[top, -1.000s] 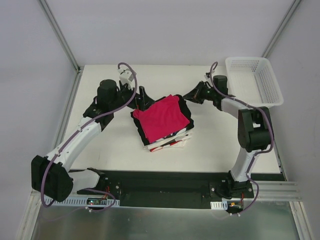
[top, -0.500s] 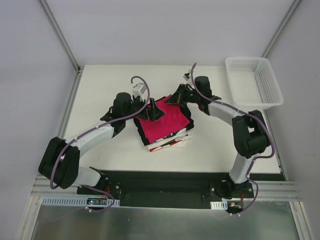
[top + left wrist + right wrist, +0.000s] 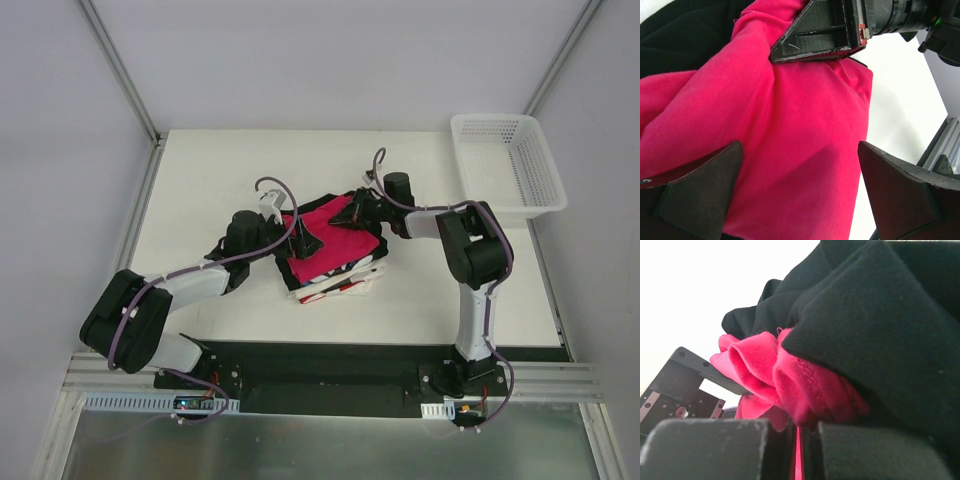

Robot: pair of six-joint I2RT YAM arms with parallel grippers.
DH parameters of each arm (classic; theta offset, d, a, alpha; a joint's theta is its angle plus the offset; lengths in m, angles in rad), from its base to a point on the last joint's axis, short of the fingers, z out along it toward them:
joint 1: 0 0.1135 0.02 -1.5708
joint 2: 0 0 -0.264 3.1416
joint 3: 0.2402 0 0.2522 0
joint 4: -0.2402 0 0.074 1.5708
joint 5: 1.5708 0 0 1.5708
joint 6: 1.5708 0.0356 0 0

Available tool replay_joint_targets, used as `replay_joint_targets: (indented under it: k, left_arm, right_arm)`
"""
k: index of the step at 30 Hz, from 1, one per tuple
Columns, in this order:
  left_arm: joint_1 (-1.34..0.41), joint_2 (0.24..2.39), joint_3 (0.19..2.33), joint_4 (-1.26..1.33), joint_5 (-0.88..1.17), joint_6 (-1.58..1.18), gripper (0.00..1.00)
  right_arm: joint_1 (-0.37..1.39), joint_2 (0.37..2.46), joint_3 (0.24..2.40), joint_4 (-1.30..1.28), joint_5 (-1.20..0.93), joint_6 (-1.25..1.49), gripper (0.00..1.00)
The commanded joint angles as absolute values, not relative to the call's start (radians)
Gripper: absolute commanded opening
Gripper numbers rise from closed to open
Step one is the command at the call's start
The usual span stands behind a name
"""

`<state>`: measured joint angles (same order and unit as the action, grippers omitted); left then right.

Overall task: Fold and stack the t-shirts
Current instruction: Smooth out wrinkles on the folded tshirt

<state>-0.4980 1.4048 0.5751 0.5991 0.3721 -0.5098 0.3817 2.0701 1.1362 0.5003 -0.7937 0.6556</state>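
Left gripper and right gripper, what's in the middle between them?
Only the crimson-pink t-shirt. In the left wrist view its cloth fills the stretch from the open left gripper to the shut right gripper, which pinches it.

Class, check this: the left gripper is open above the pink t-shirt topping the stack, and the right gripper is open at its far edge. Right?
No. The right gripper is shut, not open: the right wrist view shows it pinching a fold of the pink t-shirt. The left gripper is indeed open above that shirt on the stack.
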Motion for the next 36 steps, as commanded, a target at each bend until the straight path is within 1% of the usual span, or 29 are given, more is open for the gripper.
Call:
replay_joint_targets:
  k: [1,5,7,8,10,13,14,15,16,17,18,19,20,21,23,25,28,29,31,32,35,36]
  left_arm:
    - [-0.511,1.333,0.488,0.65,0.298,-0.532,0.99]
    - [-0.511,1.307,0.465,0.653,0.29,-0.529,0.99]
    - [-0.511,1.293,0.468,0.652,0.29,-0.522,0.99]
    - [-0.511,1.272,0.478,0.64,0.29,-0.519,0.99]
    - [-0.511,1.246,0.501,0.609,0.294,-0.49,0.99]
    - [-0.511,1.178,0.589,0.494,0.304,-0.437,0.99]
    - [-0.512,1.146,0.642,0.457,0.304,-0.422,0.99]
    - [-0.512,1.129,0.667,0.398,0.299,-0.398,0.99]
    - [-0.512,1.115,0.692,0.365,0.299,-0.382,0.99]
    - [-0.512,1.085,0.742,0.338,0.301,-0.368,0.99]
    - [-0.512,1.069,0.764,0.283,0.305,-0.348,0.99]
    - [-0.512,1.042,0.785,0.258,0.308,-0.342,0.99]
    - [-0.514,1.025,0.82,0.233,0.311,-0.334,0.99]
    - [-0.514,1.008,0.83,0.198,0.311,-0.328,0.99]
    - [-0.517,0.959,0.838,0.181,0.337,-0.321,0.99]
    - [-0.517,0.927,0.847,0.119,0.339,-0.313,0.99]
    - [-0.522,0.899,0.877,0.005,0.273,-0.301,0.99]
    - [-0.523,0.89,0.89,-0.029,0.2,-0.295,0.99]
    - [-0.526,0.842,0.894,-0.081,0.103,-0.278,0.99]
    - [-0.528,0.825,0.9,-0.136,-0.029,-0.282,0.99]
    - [-0.535,0.738,0.908,-0.204,-0.181,-0.262,0.99]
    - [-0.54,0.718,0.911,-0.219,-0.278,-0.258,0.99]
  right_arm:
    - [0.36,2.111,1.131,0.548,-0.767,0.657,0.01]
    - [0.357,2.089,1.123,0.548,-0.775,0.663,0.01]
    - [0.353,2.054,1.112,0.549,-0.776,0.67,0.04]
    - [0.35,2.037,1.108,0.549,-0.778,0.672,0.08]
    - [0.338,1.975,1.101,0.545,-0.779,0.675,0.13]
    - [0.304,1.866,1.106,0.519,-0.778,0.664,0.21]
    - [0.295,1.833,1.112,0.494,-0.773,0.626,0.32]
    - [0.287,1.769,1.118,0.421,-0.753,0.595,0.36]
    - [0.276,1.732,1.132,0.363,-0.736,0.547,0.44]
    - [0.272,1.697,1.162,0.298,-0.717,0.494,0.55]
    - [0.273,1.662,1.181,0.231,-0.662,0.369,0.59]
    - [0.276,1.593,1.196,0.09,-0.625,0.309,0.62]
    - [0.281,1.556,1.209,0.033,-0.586,0.26,0.73]
    - [0.285,1.489,1.203,-0.038,-0.522,0.183,0.78]
    - [0.282,1.428,1.171,-0.055,-0.485,0.155,0.89]
    - [0.284,1.364,1.094,-0.014,-0.486,0.156,0.91]
    - [0.29,1.327,1.034,-0.035,-0.442,0.163,0.99]
    - [0.294,1.316,1.025,-0.055,-0.413,0.157,0.97]
    - [0.307,1.272,1.0,-0.11,-0.292,0.131,0.96]
    - [0.314,1.252,0.999,-0.132,-0.246,0.114,0.96]
    - [0.345,1.161,1.008,-0.201,-0.039,0.06,0.96]
    - [0.366,1.117,1.015,-0.239,0.003,0.043,0.96]
